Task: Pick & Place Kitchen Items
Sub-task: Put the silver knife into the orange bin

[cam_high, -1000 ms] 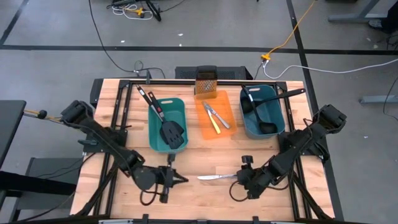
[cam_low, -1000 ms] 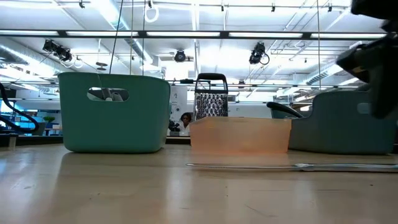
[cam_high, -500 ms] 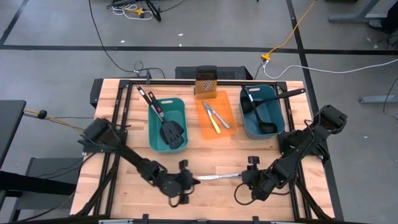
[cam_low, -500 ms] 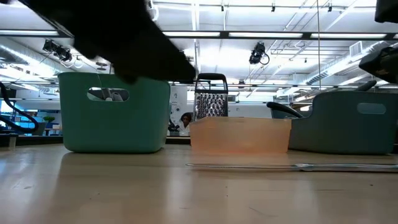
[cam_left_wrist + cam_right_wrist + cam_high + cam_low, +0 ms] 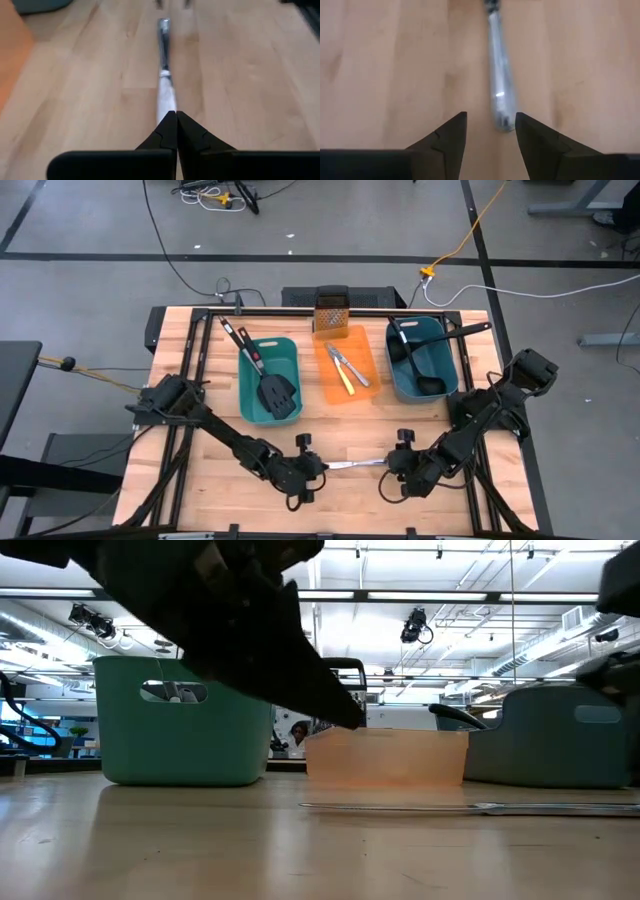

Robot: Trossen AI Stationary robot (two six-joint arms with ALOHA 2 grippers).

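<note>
A pale wooden counter (image 5: 200, 490) of jointed planks is seen, framed by black rails. Along its far half are set two teal tubs (image 5: 252, 402) (image 5: 402, 385) with an orange tray (image 5: 368, 392) between them, and a metal box grater (image 5: 330, 312) behind the tray. A silver table knife (image 5: 355, 465) lies flat near the front edge.

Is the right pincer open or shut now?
Open. The right pincer shows a clear gap between its fingers, with the end of the table knife just ahead.
</note>
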